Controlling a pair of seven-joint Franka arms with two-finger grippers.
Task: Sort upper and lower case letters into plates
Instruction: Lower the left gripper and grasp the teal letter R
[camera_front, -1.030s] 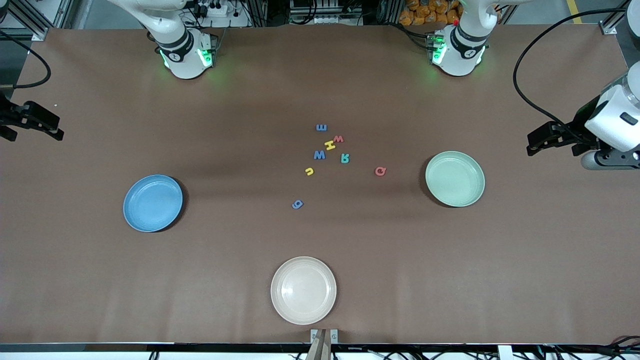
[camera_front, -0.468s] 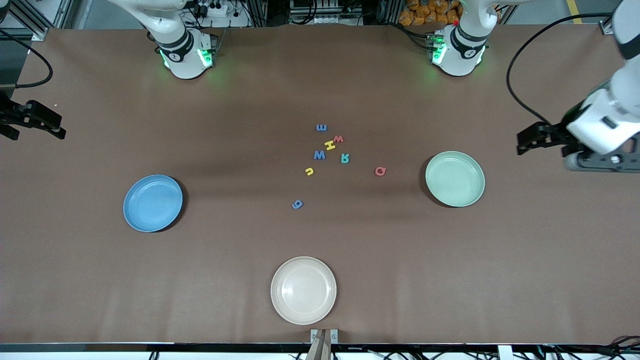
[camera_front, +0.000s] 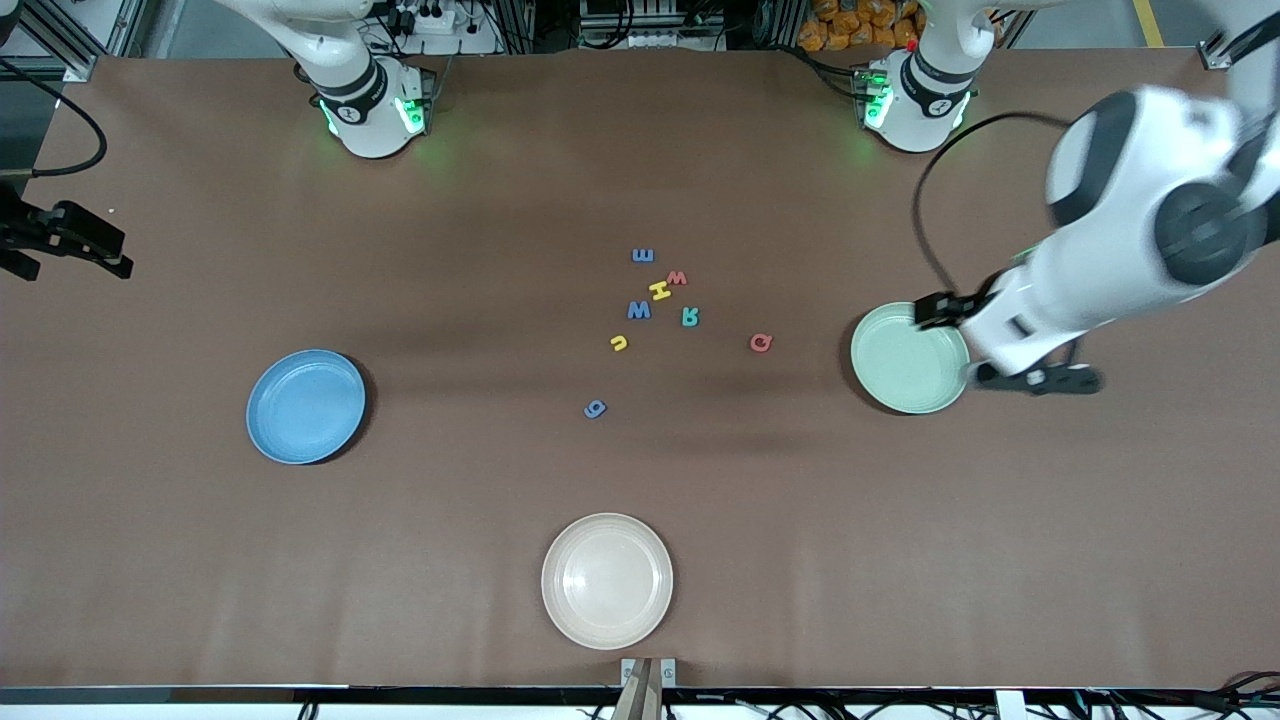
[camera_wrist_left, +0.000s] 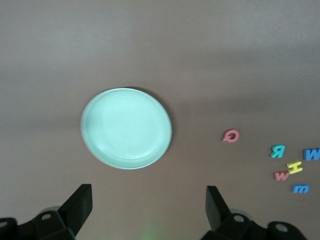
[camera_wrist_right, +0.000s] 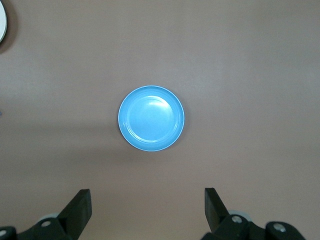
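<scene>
Left gripper (camera_wrist_left: 147, 212): I see it up over the table by the mint plate's rim toward the left arm's end, jaws spread wide, holding nothing.
Mint plate (camera_front: 909, 358): just ahead of my left fingers (camera_wrist_left: 80, 205), bare inside.
Letters (camera_front: 655, 300): loose cluster on the table, well apart from both grippers; the red Q (camera_front: 761, 343) lies closest to the mint plate, none in a plate.
Right gripper (camera_wrist_right: 147, 210): waiting high at the right arm's end of the table, jaws wide apart, nothing in them.
Blue plate (camera_front: 306, 406): I see it centred below the right gripper, bare inside.
Cream plate (camera_front: 607, 580): nearest the front camera, well apart from both grippers.
</scene>
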